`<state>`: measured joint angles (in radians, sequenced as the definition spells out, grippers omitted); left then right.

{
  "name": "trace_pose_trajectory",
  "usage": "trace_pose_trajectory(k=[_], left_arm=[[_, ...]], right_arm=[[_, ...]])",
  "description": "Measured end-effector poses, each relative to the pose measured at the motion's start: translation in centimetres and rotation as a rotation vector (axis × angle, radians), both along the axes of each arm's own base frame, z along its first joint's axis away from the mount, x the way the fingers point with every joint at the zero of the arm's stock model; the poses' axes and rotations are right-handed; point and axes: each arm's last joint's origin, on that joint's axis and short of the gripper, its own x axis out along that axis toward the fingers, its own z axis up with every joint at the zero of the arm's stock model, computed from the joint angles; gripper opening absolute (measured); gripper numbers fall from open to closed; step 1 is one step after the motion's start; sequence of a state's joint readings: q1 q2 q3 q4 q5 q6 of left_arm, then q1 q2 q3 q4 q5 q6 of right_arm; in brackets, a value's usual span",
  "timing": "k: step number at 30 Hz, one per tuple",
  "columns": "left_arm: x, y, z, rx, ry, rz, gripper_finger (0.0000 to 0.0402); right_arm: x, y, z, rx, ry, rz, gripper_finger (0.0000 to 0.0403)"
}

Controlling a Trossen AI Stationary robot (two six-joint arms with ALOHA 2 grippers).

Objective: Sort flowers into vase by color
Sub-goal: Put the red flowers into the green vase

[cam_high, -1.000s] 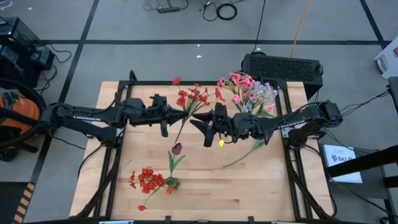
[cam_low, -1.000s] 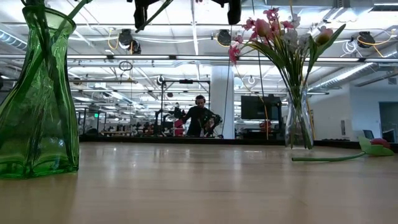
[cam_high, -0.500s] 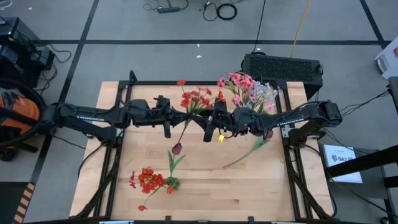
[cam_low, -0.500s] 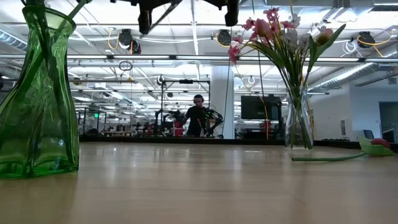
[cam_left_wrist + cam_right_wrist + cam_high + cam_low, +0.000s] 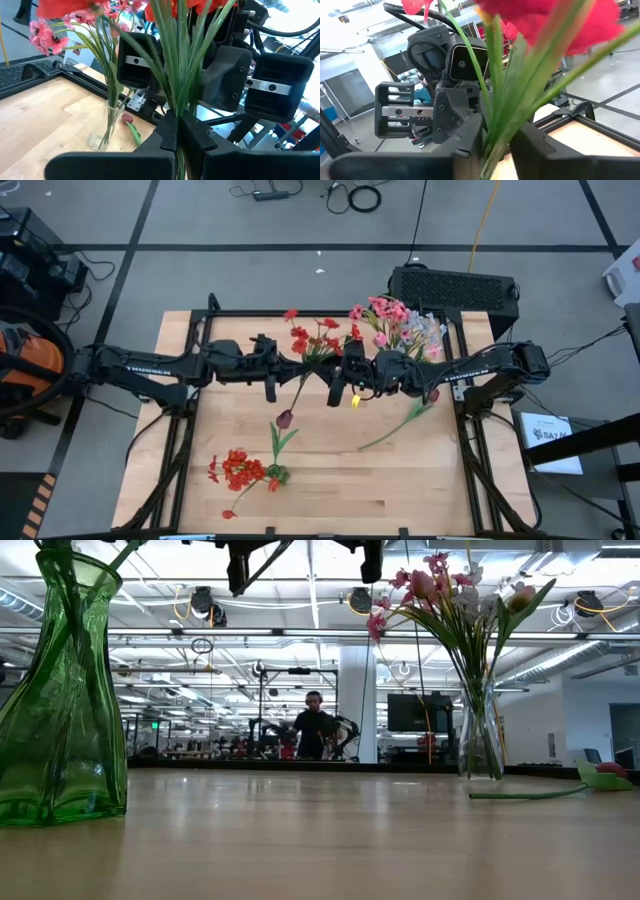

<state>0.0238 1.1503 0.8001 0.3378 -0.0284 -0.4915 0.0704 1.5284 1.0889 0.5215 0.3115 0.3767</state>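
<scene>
Nearest the front edge of the table (image 5: 420, 480), red blossoms in the green vase (image 5: 62, 700). Beyond that, a maroon tulip bud (image 5: 284, 419) and a green stem (image 5: 395, 427) lying flat on the wood. Midway, held high above the table: red flower bunch (image 5: 312, 340), stalks pinched in the shut left gripper (image 5: 176, 131), right gripper (image 5: 495, 142) closing round the same stalks from the opposite side. Farthest back, clear vase (image 5: 481, 730) with pink and pale blooms.
</scene>
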Motion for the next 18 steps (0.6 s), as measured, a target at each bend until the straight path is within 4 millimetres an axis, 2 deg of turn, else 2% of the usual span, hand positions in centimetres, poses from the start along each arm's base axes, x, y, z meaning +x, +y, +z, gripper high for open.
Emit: trace_pose_trajectory(k=[7,12,18], left_arm=[[0.00,-0.06,-0.09,-0.042,0.006,-0.013,0.0011],[0.01,-0.16,-0.18,-0.047,0.014,-0.048,0.0022],[-0.23,-0.12,0.16,-0.052,-0.004,-0.057,0.0080]], right_arm=[[0.01,0.01,-0.23,-0.002,0.026,0.000,0.0009],[-0.01,0.33,-0.32,-0.006,0.036,0.011,0.0008],[-0.70,0.55,-0.14,-0.055,0.104,0.008,0.0003]])
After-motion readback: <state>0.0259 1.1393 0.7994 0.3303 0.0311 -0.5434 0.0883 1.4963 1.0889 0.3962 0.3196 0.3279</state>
